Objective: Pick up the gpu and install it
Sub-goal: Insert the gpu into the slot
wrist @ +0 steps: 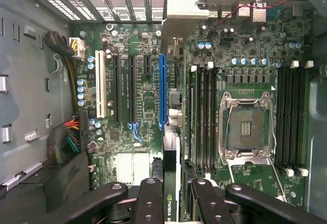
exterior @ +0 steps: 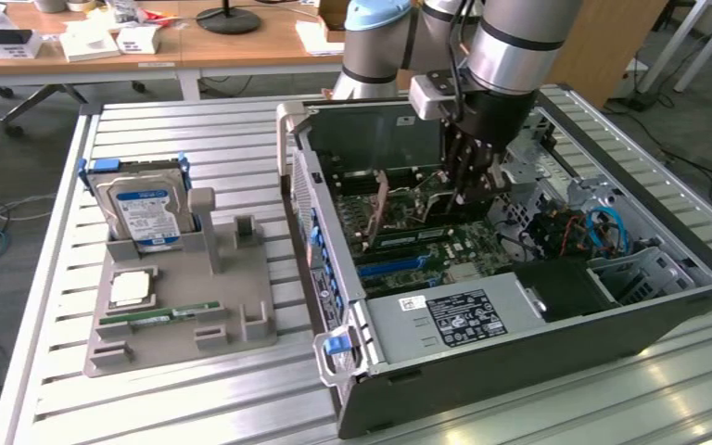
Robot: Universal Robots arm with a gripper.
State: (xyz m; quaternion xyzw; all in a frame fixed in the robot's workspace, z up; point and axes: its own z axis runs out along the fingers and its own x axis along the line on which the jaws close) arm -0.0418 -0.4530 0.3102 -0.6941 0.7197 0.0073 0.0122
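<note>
Clenching the gpu (wrist: 170,206) in the gripper (wrist: 176,198), I'm worrying it is sitting just beside the blue slot (wrist: 162,91) and may jam.

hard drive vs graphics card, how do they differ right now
The hard drive stands in the grey holder outside the computer case; the graphics card hangs inside it, gripped by the pincer. The hard drive is silver with a blue-white label; the graphics card is dark. Both stand on edge.
</note>
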